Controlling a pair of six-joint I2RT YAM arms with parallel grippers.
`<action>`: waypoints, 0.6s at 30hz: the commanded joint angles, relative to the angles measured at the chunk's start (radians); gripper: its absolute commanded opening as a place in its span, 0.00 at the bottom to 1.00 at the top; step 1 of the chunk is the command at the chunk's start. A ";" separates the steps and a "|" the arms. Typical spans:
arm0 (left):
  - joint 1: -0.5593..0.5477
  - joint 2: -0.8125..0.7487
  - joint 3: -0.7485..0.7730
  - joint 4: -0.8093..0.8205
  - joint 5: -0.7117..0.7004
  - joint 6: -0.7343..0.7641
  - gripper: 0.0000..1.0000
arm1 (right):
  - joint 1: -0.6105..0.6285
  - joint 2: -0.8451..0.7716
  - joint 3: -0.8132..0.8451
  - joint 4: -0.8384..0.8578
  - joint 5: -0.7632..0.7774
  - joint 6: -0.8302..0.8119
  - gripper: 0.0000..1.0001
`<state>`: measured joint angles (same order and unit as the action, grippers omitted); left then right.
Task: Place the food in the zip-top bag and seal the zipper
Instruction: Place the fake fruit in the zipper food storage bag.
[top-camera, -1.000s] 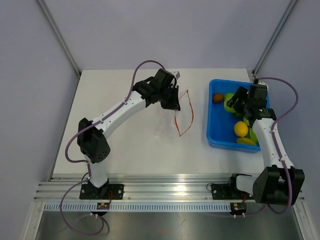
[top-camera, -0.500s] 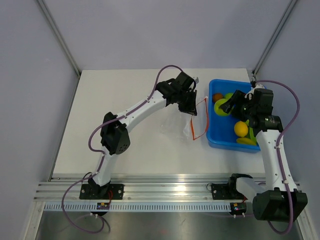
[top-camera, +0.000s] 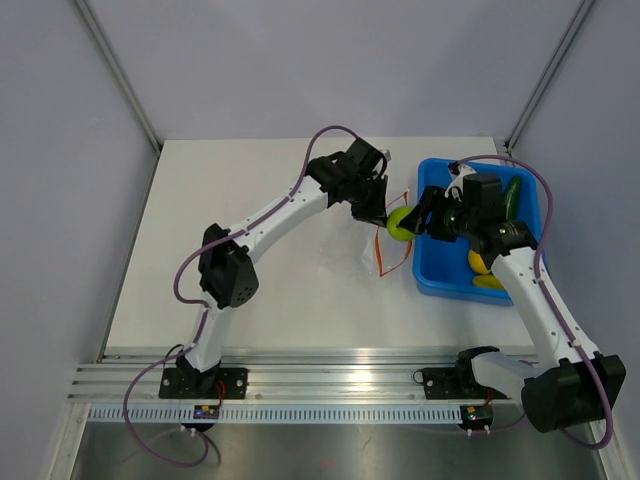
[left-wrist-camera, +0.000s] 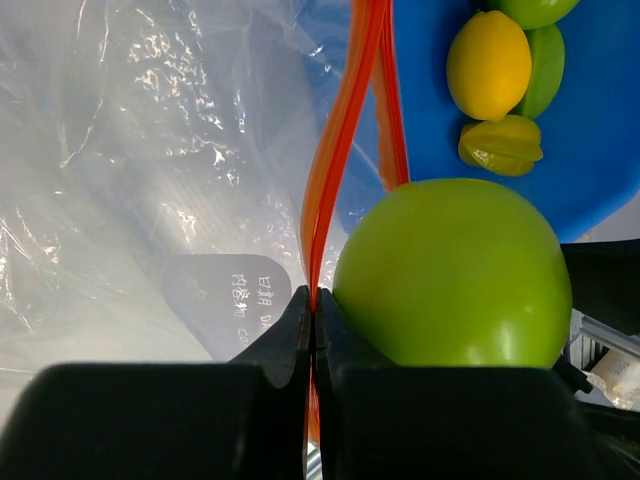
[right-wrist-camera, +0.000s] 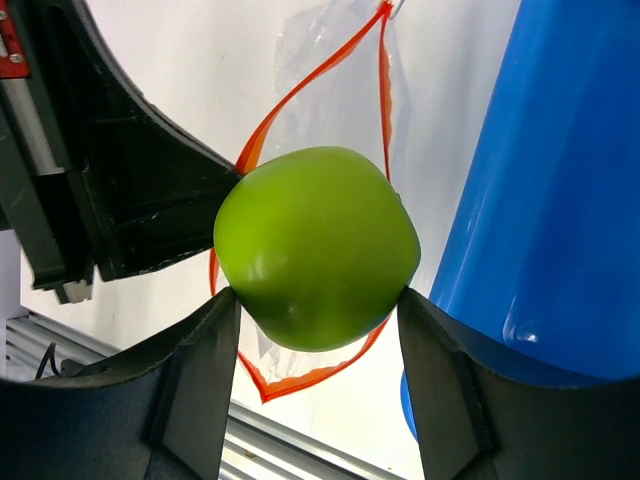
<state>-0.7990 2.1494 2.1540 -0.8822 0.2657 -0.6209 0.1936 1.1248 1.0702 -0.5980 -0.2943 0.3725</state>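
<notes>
The clear crinkly zip-top bag (top-camera: 365, 250) hangs above the table left of the tray. It also shows in the left wrist view (left-wrist-camera: 150, 150). Its red-orange zipper (right-wrist-camera: 290, 100) forms an open loop. My left gripper (top-camera: 378, 208) is shut on one side of the zipper (left-wrist-camera: 335, 150), jaws pinching the strip (left-wrist-camera: 313, 300). My right gripper (top-camera: 418, 215) is shut on a green apple (top-camera: 400, 222) and holds it at the bag's open mouth. The apple (right-wrist-camera: 315, 245) sits between both fingers in front of the loop. It nearly touches the left fingers (left-wrist-camera: 450, 270).
The blue tray (top-camera: 437, 255) stands at the right, close to the bag (right-wrist-camera: 560, 180). It holds a lemon (left-wrist-camera: 488, 65), a yellow-green starfruit (left-wrist-camera: 500, 145) and other green pieces (top-camera: 512, 195). The left gripper's black body (right-wrist-camera: 130, 190) is just left of the apple.
My right gripper has lifted the green apple out of the tray and carried it left to the bag's mouth. My left gripper brought the bag right toward the tray, then held about still.
</notes>
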 joint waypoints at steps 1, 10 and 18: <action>-0.012 -0.106 0.037 0.051 0.070 -0.010 0.00 | 0.023 0.020 0.004 0.052 0.001 0.017 0.40; 0.006 -0.168 -0.002 0.132 0.187 -0.074 0.00 | 0.029 0.013 0.008 0.040 -0.005 0.005 0.47; 0.007 -0.166 -0.017 0.172 0.245 -0.100 0.00 | 0.041 0.015 0.030 0.015 -0.019 -0.009 0.78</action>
<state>-0.7910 2.0243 2.1441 -0.7658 0.4477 -0.7055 0.2226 1.1439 1.0702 -0.5953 -0.2859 0.3748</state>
